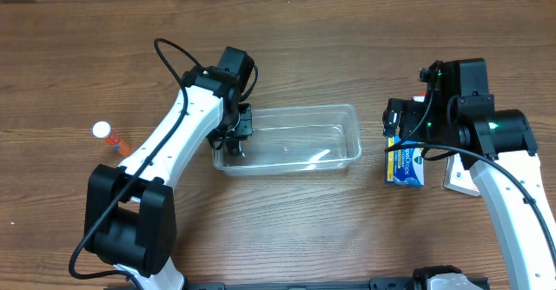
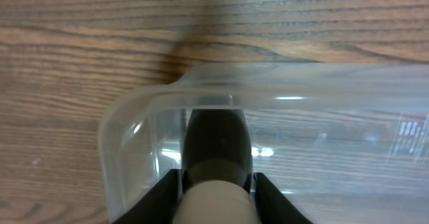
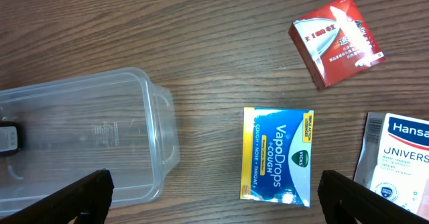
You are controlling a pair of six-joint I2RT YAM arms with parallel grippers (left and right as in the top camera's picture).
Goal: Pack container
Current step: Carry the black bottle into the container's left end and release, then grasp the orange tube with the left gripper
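Overhead footage showed the container [image 1: 306,109] on the wooden table [image 1: 347,38], with the left gripper [image 1: 233,141] dipped into its left end. The right gripper [image 1: 402,132] hung over a VapoDrops box [image 1: 406,167] just right of the container, and a white-capped bottle [image 1: 109,136] lay far left.

Left wrist footage showed the fingers [image 2: 164,196] opening around a dark rounded object [image 2: 216,137] in the container's corner.

Right wrist footage showed the jaws spread wide and released above the VapoDrops box, with a red box [image 3: 337,39] and a Hansa-labelled packet [image 3: 395,157] nearby.
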